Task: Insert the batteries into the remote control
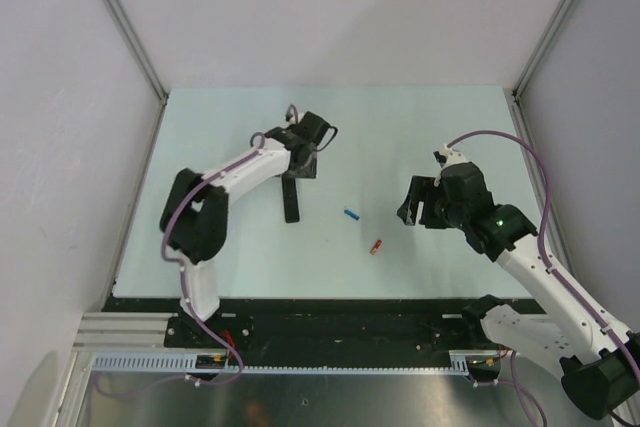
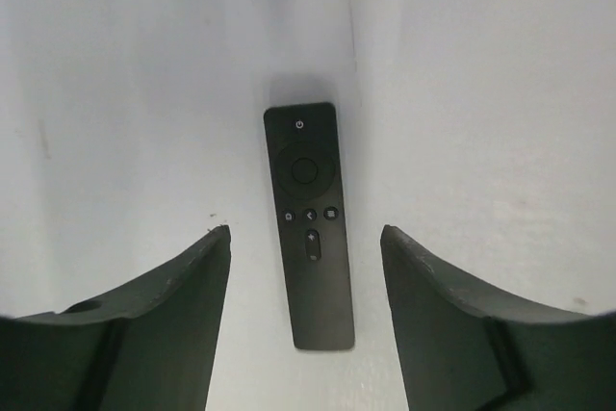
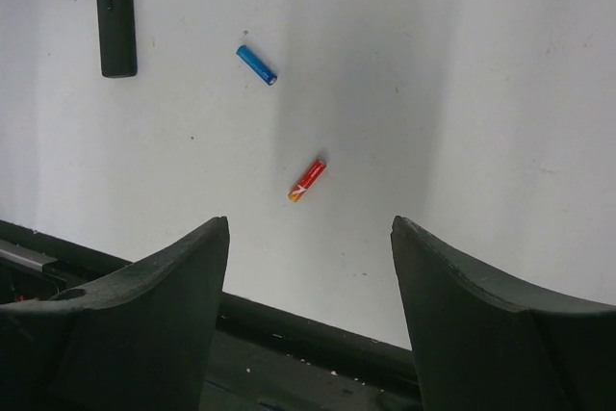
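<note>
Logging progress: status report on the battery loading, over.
Left gripper open above remote. Right gripper open, empty. Remote buttons up; blue battery, red battery loose on table. No obstruction.

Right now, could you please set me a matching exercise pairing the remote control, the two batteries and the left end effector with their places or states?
Things:
1. remote control
2. blue battery
3. red-orange battery
4. left end effector

Descriptions:
A. open, hanging above the remote control
B. the cell closer to the near edge of the table
C. lying flat, buttons facing up
D. the cell closer to the remote control

Pairs: 1-C, 2-D, 3-B, 4-A
</note>
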Motion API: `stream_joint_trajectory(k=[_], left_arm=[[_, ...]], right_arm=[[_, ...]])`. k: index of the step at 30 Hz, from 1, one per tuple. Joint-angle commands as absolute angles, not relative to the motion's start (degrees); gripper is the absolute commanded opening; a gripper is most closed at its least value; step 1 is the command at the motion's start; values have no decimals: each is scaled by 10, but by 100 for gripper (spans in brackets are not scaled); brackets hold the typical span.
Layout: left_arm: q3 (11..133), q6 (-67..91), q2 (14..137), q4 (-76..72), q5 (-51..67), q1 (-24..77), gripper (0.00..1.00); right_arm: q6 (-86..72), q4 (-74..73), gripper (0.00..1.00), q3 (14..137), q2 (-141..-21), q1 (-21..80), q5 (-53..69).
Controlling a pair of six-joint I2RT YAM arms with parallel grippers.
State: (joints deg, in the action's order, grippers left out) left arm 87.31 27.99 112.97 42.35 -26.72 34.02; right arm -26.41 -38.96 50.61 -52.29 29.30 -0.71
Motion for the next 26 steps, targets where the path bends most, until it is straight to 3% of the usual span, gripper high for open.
stream_joint_trajectory(k=[1,3,4,5,7,16,26], left_arm=[[856,266,957,381,-265,343,68],[805,242,878,332,-246,343,70],[737,236,792,277,-232,341,89],[702,230,750,248,-201,337,99],[611,229,644,204,-168,316,100],[412,278,455,208,-86,254,100],[410,309,435,219,-5,199,100]], right_arm=[[-250,-389,73,531,-511,291,-20],[-242,-386,73,525,-503,292,-20],[-239,-381,73,520,-497,293,-18],[-236,-370,73,514,-484,292,-13],[-236,-357,73,498,-473,295,-11],[-246,-306,73,458,-472,316,-17],[-254,-258,75,442,-461,347,-59]])
